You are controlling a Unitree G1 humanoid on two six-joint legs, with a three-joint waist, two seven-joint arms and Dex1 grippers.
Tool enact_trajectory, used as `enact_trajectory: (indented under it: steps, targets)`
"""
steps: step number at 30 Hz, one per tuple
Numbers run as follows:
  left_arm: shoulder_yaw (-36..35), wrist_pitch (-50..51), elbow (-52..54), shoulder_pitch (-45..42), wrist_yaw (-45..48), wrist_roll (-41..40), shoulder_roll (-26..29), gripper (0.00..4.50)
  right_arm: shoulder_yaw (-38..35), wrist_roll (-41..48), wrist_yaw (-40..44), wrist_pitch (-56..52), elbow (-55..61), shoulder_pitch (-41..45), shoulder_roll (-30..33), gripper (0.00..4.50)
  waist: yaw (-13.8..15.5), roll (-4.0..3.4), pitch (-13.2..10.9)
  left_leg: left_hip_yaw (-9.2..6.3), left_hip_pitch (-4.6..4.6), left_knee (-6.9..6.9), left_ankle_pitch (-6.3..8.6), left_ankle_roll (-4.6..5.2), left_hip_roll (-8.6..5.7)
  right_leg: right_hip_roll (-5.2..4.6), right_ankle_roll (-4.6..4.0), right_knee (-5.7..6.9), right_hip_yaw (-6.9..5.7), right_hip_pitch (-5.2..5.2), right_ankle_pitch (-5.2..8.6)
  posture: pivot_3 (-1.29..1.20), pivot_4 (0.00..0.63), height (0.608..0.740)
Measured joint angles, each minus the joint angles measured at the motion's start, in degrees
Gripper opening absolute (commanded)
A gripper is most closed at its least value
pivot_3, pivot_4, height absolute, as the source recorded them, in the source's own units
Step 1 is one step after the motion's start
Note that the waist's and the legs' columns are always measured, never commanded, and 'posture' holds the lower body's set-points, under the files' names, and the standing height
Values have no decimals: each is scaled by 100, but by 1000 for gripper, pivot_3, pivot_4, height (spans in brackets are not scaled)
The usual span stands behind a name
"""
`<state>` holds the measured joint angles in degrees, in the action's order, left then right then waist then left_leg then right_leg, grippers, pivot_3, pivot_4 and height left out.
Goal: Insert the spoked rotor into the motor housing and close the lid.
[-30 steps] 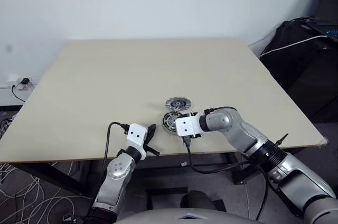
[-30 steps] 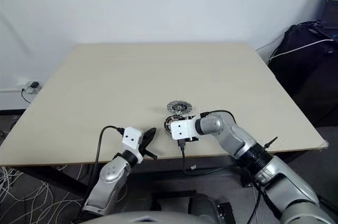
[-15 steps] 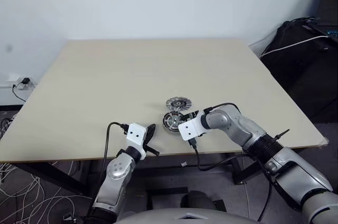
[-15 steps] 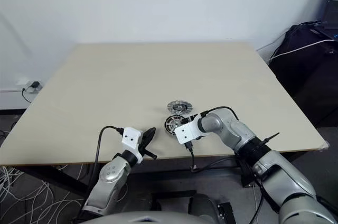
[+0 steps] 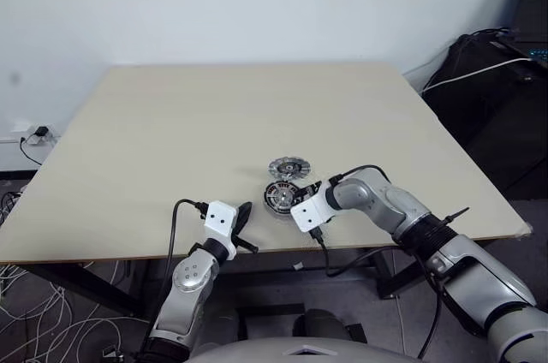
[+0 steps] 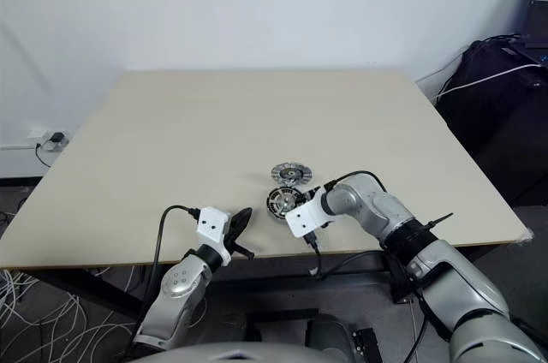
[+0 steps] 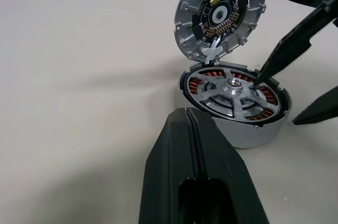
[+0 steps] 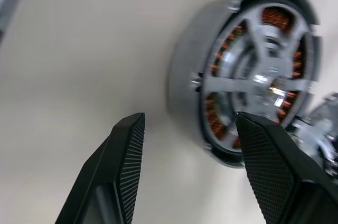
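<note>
The spoked rotor is already sitting inside the motor housing; its silver spokes are lying over the ring of copper windings, and the housing is standing on the bench near the front edge. The lid is standing tilted up on its edge at the far rim of the housing, with its inner face and dark round board showing; it appears joined to that rim, but this is not sure. So, as a judgement, step 1 of the 2 steps looks finished and the closing of the lid is the step in hand.

The right claw is hanging with its 2 fingers wide apart and holding nothing; it is pointing down at the right side of the housing; in the left wrist view 1 of its fingertips is lying just over the rotor face, and whether it is touching cannot be told. The left claw is shut and empty, resting just beside the housing at the bench edge.

The next move is probably calling for a fingertip behind the upper edge of the lid, pushing it down over the rotor; the housing may be sliding if nothing is steadying it.
</note>
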<state>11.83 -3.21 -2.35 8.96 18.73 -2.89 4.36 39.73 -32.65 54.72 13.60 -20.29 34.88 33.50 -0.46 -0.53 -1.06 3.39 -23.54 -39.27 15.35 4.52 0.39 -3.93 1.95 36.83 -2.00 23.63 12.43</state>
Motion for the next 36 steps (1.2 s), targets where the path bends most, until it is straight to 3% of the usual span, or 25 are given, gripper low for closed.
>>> enact_trajectory:
  steps: [5,8,13,15,23,28,36]
  targets:
    - [2,-2,0,2,0,1,0,0,-6,-54,36,22,-12,15,-31,2544,-3,-1,1,0,5,0,2,-4,1,1,0,2,1,-3,0,0,0,740]
    - [2,-2,0,11,0,1,0,0,-24,-65,37,26,-30,23,-48,1951,-5,-3,2,0,7,0,3,-5,1,1,0,3,2,-5,0,0,0,740]
    - [-2,-2,0,44,-4,1,0,0,-58,-84,82,78,-39,100,-74,428,-5,3,8,0,10,0,4,-7,2,1,-1,2,2,-8,0,0,0,740]
    - [-1,-3,0,43,-6,0,-2,0,-36,-94,141,97,-69,76,-122,130,-15,6,10,0,12,0,6,-12,5,2,-4,2,3,-10,-3,0,0,740]
    - [-3,-2,0,46,-7,-1,-21,0,-123,-76,133,10,-41,-3,-147,100,-14,6,10,0,19,0,4,-18,10,9,-10,7,7,-11,-7,0,0,740]
    - [-4,-2,0,46,-4,-3,-25,0,-459,69,86,-634,290,-371,-308,100,-17,6,9,2,16,0,5,-20,10,8,-11,7,12,-6,-7,0,0,740]
    - [-10,2,0,39,0,-24,-76,0,-1111,534,432,-3130,1879,-1012,-655,100,61,5,9,-1,-9,0,9,-27,6,-10,-12,1,8,14,-8,0,0,740]
